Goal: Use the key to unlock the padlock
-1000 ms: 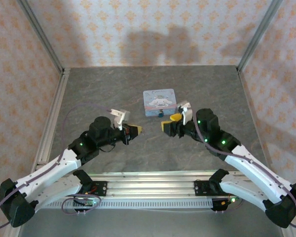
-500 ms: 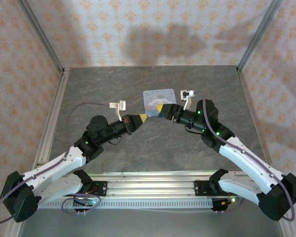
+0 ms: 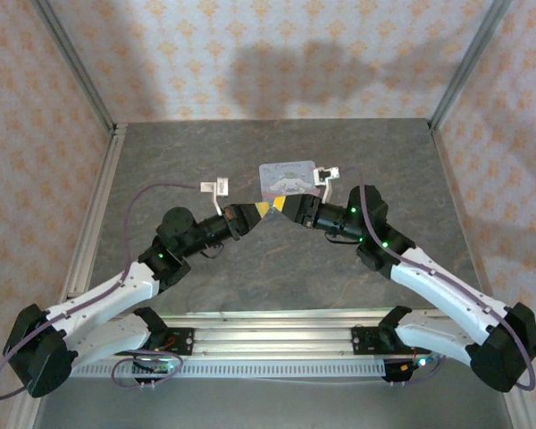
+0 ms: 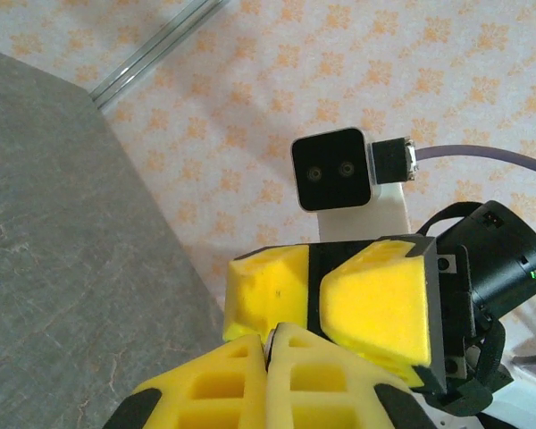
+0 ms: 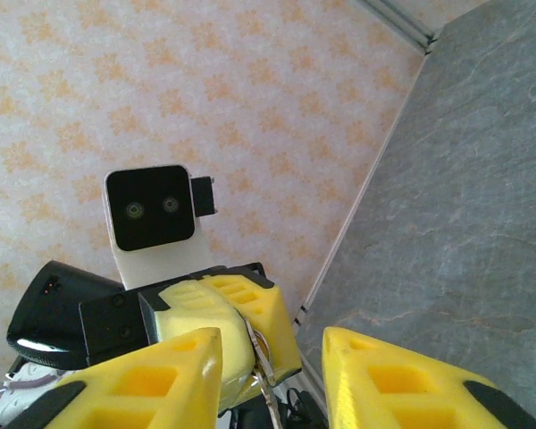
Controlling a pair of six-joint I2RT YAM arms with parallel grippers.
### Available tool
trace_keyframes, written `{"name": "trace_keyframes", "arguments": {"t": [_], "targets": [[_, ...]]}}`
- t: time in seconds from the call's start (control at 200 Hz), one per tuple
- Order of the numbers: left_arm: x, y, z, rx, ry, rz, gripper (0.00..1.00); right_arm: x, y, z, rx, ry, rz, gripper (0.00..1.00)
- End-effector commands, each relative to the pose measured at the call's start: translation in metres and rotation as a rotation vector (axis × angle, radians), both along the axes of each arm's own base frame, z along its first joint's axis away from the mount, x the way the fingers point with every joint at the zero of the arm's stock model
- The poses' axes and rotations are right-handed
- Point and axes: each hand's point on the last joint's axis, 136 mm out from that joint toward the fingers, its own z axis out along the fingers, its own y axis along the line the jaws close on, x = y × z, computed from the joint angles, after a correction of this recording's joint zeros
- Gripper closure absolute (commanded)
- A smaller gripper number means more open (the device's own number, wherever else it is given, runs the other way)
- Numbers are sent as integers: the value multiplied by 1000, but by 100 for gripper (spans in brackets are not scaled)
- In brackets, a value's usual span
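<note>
So, starting at the near edge: both arm bases are bolted along the slotted rail (image 3: pixel 277 338), and the 2 arms are angled inward to meet over the middle of the grey table (image 3: pixel 170 170). Loads of bare tabletop can be seen on either side of them. It runs out to the metal frame strips (image 3: pixel 94 223) at the left and right edges, where things are closed in by the patterned walls (image 3: pixel 268 54).

The left gripper (image 3: pixel 263 209) and right gripper (image 3: pixel 279 204) are seen tip to tip, just about meeting. The left one's yellow fingers are pressed tight together, with the key (image 5: pixel 263 359) pinched at the very tip. It shows as a thin pale sliver poking out toward the other gripper. The right one's fingers are spread, with a clear gap between them. The key is pointed at that gap, closer to 1 finger than the other, and whether it's touching can't be told.

Just beyond the 2 tips, the pale-blue tin (image 3: pixel 290 175) is sat flat on the table, with open surface behind it up to the far wall.
</note>
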Motion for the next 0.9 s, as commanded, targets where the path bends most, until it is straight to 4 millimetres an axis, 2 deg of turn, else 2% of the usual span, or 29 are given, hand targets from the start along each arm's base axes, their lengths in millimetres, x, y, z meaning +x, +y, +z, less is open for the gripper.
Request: {"name": "trace_keyframes", "arguments": {"t": [0.0, 0.31, 0.52, 0.671, 0.806, 0.851, 0.896], "targets": [[-5, 1, 36, -60, -78, -21, 100, -5, 6, 13, 41, -53, 33, 69], [-8, -1, 32, -44, -70, -45, 100, -4, 11, 14, 37, -75, 45, 88], [-16, -3, 18, 22, -46, -79, 100, -16, 9, 10, -31, -182, 99, 100], [-20, 3, 12, 48, -39, -65, 100, -23, 5, 0, -128, -218, 123, 99], [-22, 7, 13, 49, -41, -53, 100, -26, 5, -2, -133, -212, 137, 99], [-21, 9, 13, 48, -36, -41, 100, -23, 4, -4, -135, -194, 118, 94], [-19, 11, 13, 46, -28, -21, 100, -20, 2, -6, -139, -182, 94, 83]]}}
